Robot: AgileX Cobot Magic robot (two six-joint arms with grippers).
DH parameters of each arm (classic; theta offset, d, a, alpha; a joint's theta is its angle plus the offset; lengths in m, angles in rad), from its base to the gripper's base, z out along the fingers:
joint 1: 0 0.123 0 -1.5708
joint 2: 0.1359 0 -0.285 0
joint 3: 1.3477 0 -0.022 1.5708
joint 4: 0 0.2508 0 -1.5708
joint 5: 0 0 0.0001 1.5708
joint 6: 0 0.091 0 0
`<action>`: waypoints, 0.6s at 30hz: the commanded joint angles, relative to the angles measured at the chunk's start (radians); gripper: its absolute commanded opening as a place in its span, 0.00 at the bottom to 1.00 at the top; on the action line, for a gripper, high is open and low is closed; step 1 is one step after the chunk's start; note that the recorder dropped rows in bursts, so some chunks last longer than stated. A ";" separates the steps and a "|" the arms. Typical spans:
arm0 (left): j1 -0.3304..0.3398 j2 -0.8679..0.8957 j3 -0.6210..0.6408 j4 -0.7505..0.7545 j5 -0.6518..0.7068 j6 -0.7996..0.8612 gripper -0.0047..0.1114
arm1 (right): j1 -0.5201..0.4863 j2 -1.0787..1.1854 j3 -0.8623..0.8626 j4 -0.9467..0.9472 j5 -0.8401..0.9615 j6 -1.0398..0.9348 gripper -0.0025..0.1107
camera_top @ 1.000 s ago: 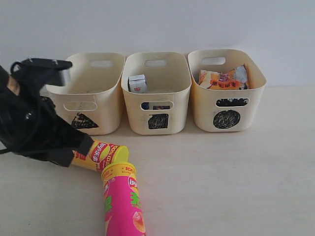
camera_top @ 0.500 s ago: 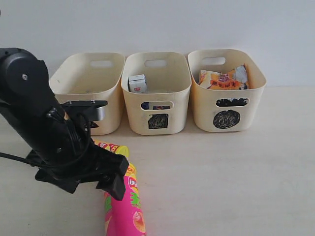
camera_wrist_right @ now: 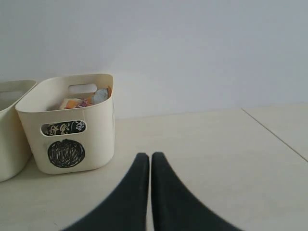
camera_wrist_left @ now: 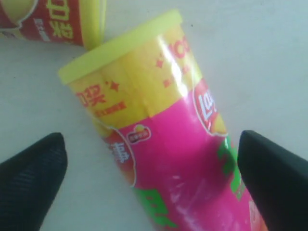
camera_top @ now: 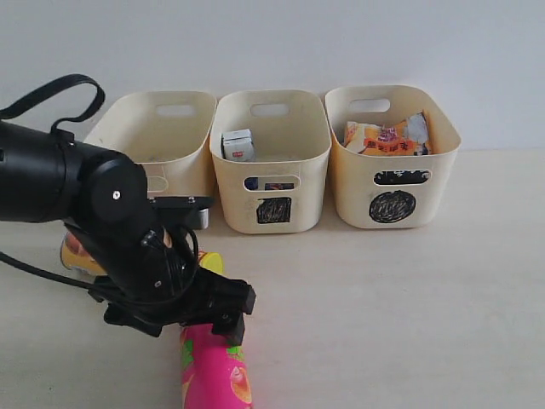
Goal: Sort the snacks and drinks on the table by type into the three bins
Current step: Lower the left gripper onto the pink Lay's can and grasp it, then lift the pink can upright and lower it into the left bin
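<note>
Three in a row at the back of the desk, exterior view: square bin in the middle, circle bin just right of it, third bin just left of it, its mark hidden by the left arm. Blue-white carton stands inside the square bin; orange bag shows in the circle bin. Pink tube lies on the desk in front of the square bin, a little to its left, upper part covered by the arm. Yellow tube lies further left of the square bin, mostly hidden. Left wrist view: left fingers spread wide, one on each side of the pink tube, bare desk showing between one finger and the tube; yellow tube's lid end lies just beside the pink tube's lid. Right wrist view: right fingers pressed together, nothing between them, high over bare desk well right of the square bin, circle bin nearer.
</note>
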 commanded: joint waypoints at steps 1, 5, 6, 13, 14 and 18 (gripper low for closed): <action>-0.016 0.023 -0.008 0.036 -0.046 -0.060 0.81 | -0.008 -0.005 0.005 0.002 0.000 -0.003 0.02; -0.016 0.058 -0.008 0.032 -0.046 -0.063 0.81 | -0.008 -0.005 0.005 0.002 0.000 -0.003 0.02; -0.016 0.065 -0.008 0.032 -0.041 -0.063 0.81 | -0.008 -0.005 0.005 0.002 0.000 -0.003 0.02; -0.016 0.104 -0.008 0.032 -0.022 -0.028 0.69 | -0.008 -0.005 0.005 0.002 0.000 -0.003 0.02; -0.016 0.104 -0.008 0.032 -0.005 -0.021 0.57 | -0.008 -0.005 0.005 0.002 0.000 -0.003 0.02; -0.016 0.102 -0.008 0.024 0.069 0.045 0.08 | -0.008 -0.005 0.005 0.002 0.000 -0.003 0.02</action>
